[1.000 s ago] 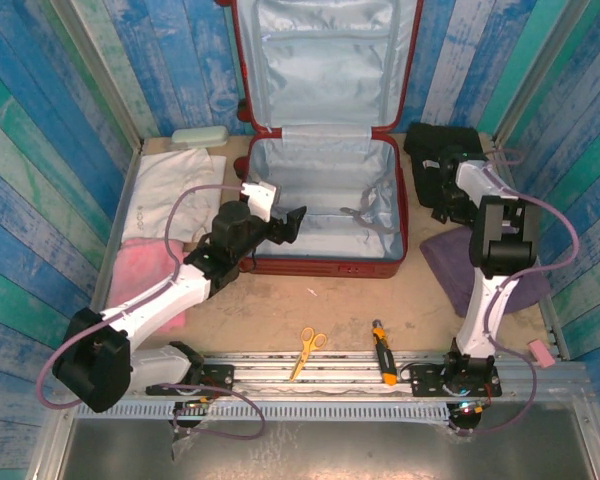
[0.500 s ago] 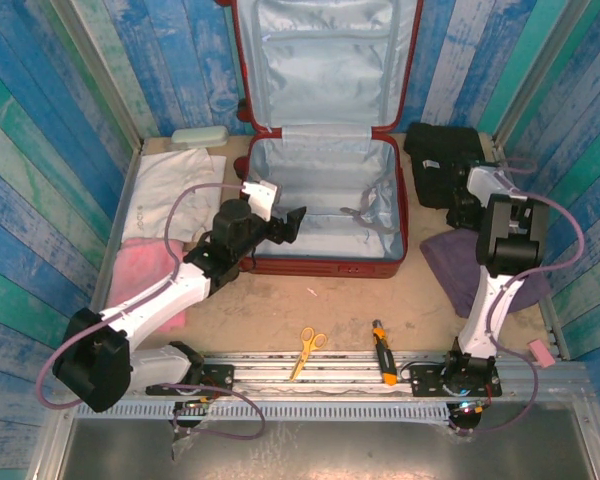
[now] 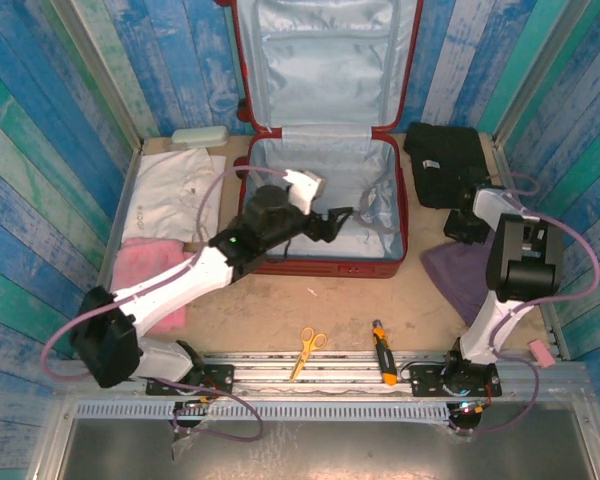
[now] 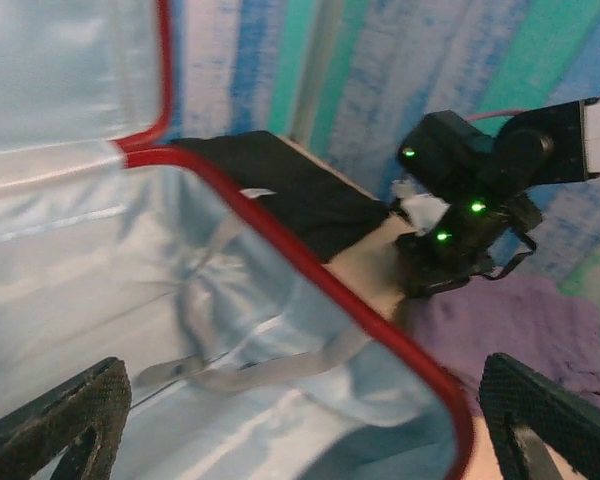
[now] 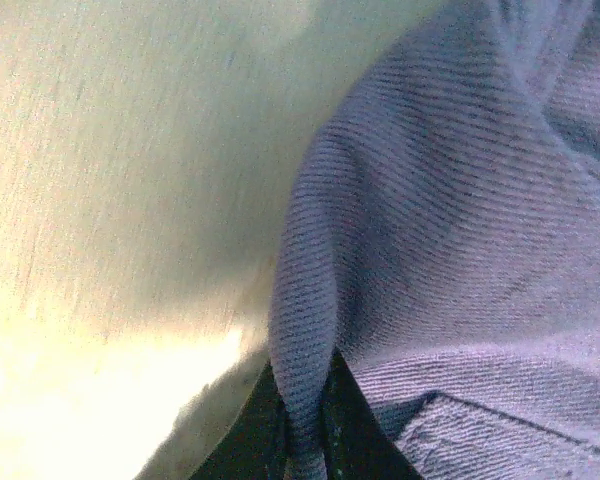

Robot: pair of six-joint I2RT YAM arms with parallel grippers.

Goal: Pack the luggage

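Your luggage [image 3: 325, 266] lies open at the far middle of the table, its lid standing against the far wall. Your left gripper [image 3: 332, 222] hangs over its near right part, jaws spread wide. On the right, your right gripper [image 5: 300, 438] is pinched tight on a fold of the purple cloth [image 5: 430, 250], near the black garment [image 3: 445, 165].

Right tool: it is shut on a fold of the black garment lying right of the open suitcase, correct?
Not quite. The right tool is shut on a fold of the purple cloth, not the black garment; the right wrist view shows it. That cloth does lie right of the open suitcase.
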